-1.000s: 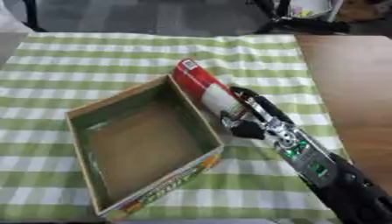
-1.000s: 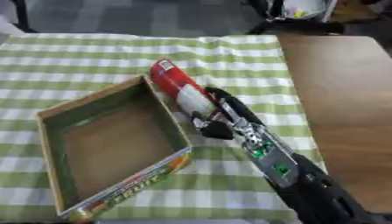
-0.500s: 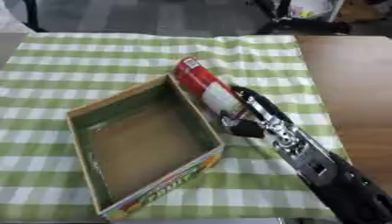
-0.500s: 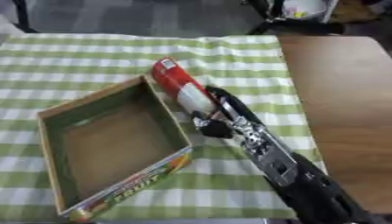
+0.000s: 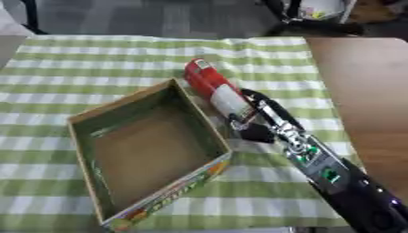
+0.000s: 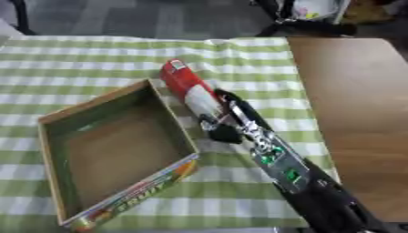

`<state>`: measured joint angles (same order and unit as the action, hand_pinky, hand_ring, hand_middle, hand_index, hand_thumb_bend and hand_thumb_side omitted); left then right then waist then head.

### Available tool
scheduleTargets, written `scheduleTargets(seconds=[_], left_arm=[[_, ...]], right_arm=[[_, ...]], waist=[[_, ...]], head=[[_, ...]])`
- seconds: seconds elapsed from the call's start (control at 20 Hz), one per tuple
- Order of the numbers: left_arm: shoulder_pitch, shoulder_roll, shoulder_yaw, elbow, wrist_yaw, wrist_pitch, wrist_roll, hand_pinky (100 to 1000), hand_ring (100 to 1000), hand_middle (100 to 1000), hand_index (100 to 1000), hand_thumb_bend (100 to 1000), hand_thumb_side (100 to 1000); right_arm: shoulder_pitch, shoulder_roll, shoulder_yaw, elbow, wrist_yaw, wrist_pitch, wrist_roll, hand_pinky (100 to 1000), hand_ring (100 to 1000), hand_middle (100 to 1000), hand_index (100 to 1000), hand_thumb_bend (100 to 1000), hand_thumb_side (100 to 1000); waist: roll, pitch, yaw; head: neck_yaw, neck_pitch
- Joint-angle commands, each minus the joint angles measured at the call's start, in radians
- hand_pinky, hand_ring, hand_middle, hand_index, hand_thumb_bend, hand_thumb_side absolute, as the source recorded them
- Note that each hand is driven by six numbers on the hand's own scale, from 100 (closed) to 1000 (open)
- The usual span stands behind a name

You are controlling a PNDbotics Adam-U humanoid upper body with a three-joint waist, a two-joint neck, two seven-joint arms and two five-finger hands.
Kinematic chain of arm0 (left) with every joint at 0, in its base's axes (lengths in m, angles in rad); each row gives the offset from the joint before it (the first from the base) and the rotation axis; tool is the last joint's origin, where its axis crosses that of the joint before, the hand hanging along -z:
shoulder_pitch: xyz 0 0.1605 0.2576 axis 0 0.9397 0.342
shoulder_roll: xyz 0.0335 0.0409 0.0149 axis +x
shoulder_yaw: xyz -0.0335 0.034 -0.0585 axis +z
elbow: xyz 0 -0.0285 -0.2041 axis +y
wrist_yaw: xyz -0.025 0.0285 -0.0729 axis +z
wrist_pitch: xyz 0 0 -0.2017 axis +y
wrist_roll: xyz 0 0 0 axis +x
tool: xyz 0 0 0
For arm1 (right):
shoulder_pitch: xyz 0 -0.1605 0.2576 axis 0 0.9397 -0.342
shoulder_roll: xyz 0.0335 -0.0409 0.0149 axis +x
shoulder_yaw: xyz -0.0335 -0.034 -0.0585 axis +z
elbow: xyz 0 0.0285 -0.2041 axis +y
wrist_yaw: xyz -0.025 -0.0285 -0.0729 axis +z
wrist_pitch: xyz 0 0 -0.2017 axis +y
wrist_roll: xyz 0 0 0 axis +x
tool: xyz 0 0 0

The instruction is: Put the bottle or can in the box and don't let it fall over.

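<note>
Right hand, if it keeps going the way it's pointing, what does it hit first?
The red and white can: the right hand already grips it. Past it, only checked cloth, though depth is unclear.

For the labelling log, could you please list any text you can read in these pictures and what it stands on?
No text can be read.
Red and white can, in the right hand: label print blurred.
Box: coloured print on its front wall, too blurred to read.
Arm: green marks, not legible.

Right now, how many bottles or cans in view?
1. A red and white can lies on its side on the checked cloth, beside the box's right wall, with the right hand on its lower end.
</note>
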<state>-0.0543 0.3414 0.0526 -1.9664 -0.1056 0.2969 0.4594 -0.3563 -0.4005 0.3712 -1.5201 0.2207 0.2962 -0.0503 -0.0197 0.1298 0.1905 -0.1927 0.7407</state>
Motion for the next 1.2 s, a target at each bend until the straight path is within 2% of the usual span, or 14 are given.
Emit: scheduleTargets(seconds=[0.05, 0.2, 0.25, 0.5, 0.85, 1.2], left_arm=[[-0.008, 0.011, 0.006, -0.012, 0.005, -0.005, 0.000, 579, 574, 668, 678, 100, 742], [-0.008, 0.011, 0.006, -0.012, 0.006, -0.005, 0.001, 579, 575, 669, 678, 100, 742], [-0.008, 0.010, 0.006, -0.012, 0.006, -0.005, 0.001, 579, 575, 669, 678, 100, 741], [-0.007, 0.010, 0.007, -0.012, 0.008, -0.005, 0.001, 580, 577, 670, 678, 100, 741], [-0.006, 0.010, 0.007, -0.012, 0.012, -0.008, 0.001, 585, 579, 672, 676, 100, 738], [-0.006, 0.011, 0.007, -0.011, 0.014, -0.009, 0.000, 589, 581, 673, 676, 103, 738]], right_arm=[[0.007, -0.007, 0.019, 0.017, -0.021, -0.009, -0.016, 464, 938, 1000, 1000, 100, 100], [0.003, -0.009, 0.018, 0.001, -0.016, -0.030, -0.037, 389, 929, 998, 1000, 100, 100], [0.001, -0.010, 0.017, -0.004, -0.011, -0.037, -0.044, 330, 927, 1000, 1000, 100, 100], [-0.004, -0.012, 0.018, -0.010, 0.024, -0.057, -0.057, 323, 926, 1000, 1000, 100, 100], [-0.007, -0.004, 0.014, 0.000, 0.050, -0.043, -0.082, 220, 846, 973, 1000, 100, 100], [-0.010, 0.001, 0.014, 0.004, 0.046, -0.040, -0.109, 218, 838, 971, 1000, 100, 100]], waist=[[0.001, -0.003, 0.001], [0.001, -0.003, 0.000], [0.001, -0.003, -0.001], [0.001, -0.004, -0.001], [0.002, -0.003, -0.001], [0.002, -0.004, -0.001]], head=[[-0.003, -0.010], [-0.003, -0.010], [-0.003, -0.010], [-0.004, -0.012], [-0.006, -0.011], [-0.010, -0.010]])
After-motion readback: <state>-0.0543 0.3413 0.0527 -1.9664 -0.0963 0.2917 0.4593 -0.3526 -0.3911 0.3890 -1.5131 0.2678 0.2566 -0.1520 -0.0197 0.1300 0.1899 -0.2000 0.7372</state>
